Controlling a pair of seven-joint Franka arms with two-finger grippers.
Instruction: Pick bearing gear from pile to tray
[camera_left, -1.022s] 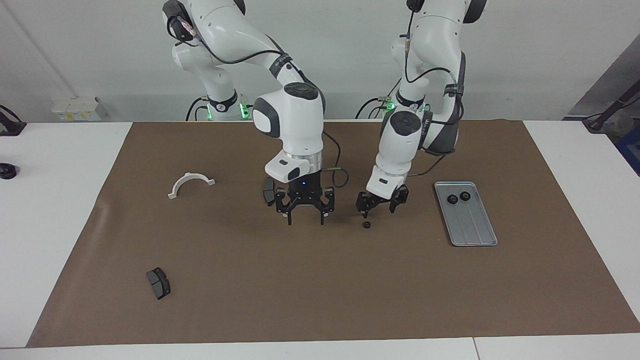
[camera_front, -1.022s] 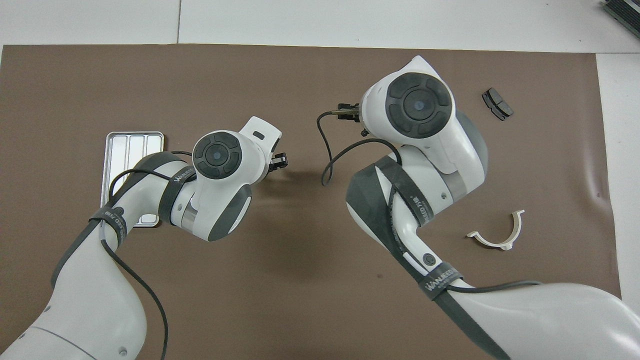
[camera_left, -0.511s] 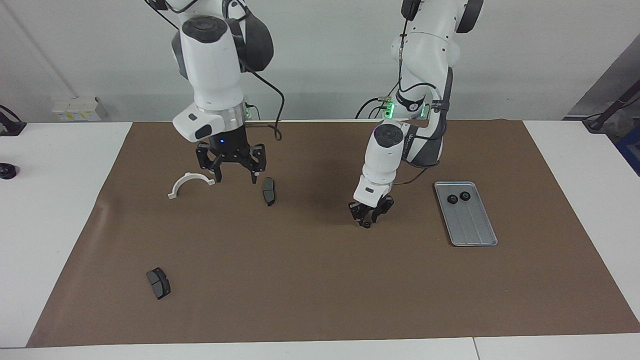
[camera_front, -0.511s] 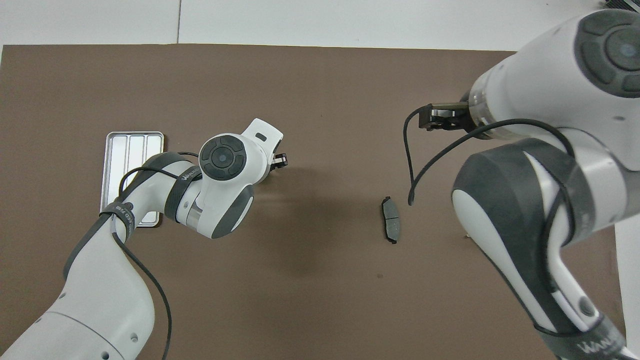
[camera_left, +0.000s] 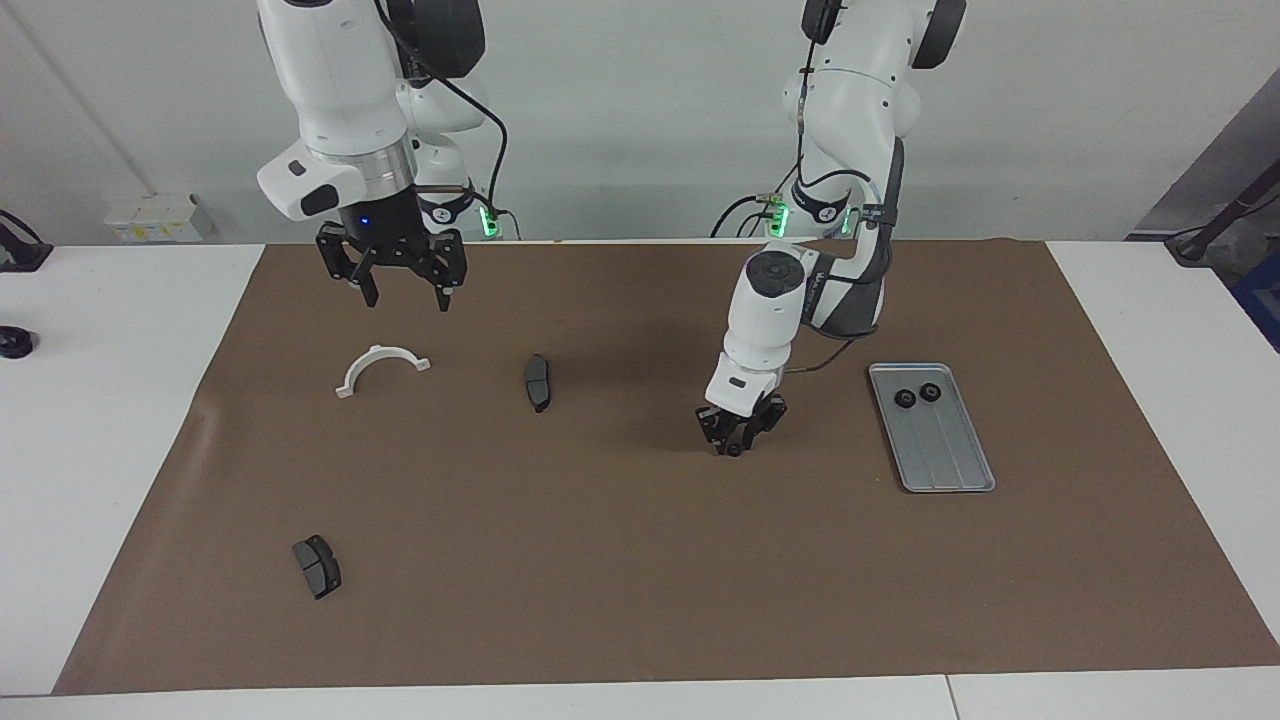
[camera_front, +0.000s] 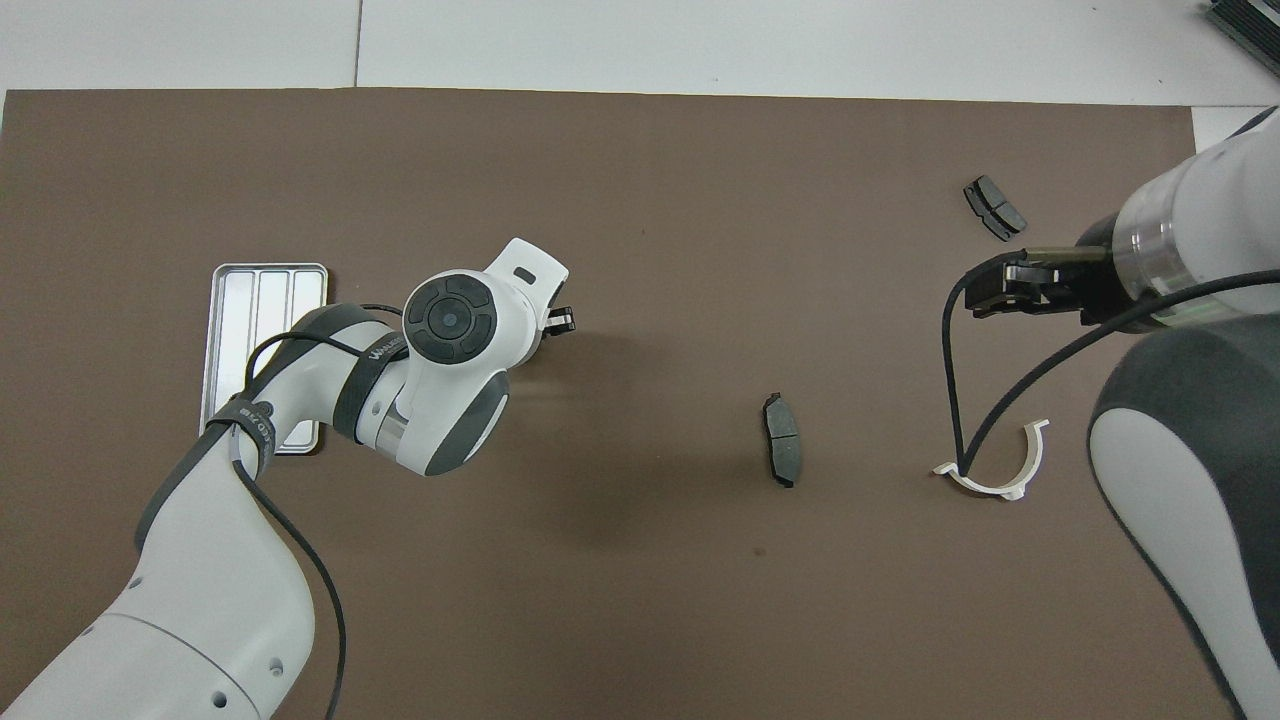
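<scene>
A small black bearing gear (camera_left: 733, 450) lies on the brown mat, and my left gripper (camera_left: 734, 444) is down on it, closing on it at the fingertips. In the overhead view the left wrist covers this spot and only one of the fingers (camera_front: 563, 320) shows. The silver tray (camera_left: 945, 455) lies toward the left arm's end of the table with two black gears (camera_left: 904, 398) (camera_left: 930, 392) in the corner nearest the robots. The tray (camera_front: 240, 300) is partly under the left arm from above. My right gripper (camera_left: 405, 298) hangs open and empty high over the mat, above the white bracket.
A white half-ring bracket (camera_left: 382, 368) (camera_front: 995, 465) and a dark curved pad (camera_left: 537, 382) (camera_front: 782, 450) lie mid-mat. Another pad (camera_left: 316, 566) (camera_front: 993, 207) lies farther from the robots, toward the right arm's end. The brown mat (camera_left: 620, 580) covers the white table.
My left gripper came down over the gear and is closing on it. The right arm rose and swung away toward its own end of the table, uncovering the pad.
</scene>
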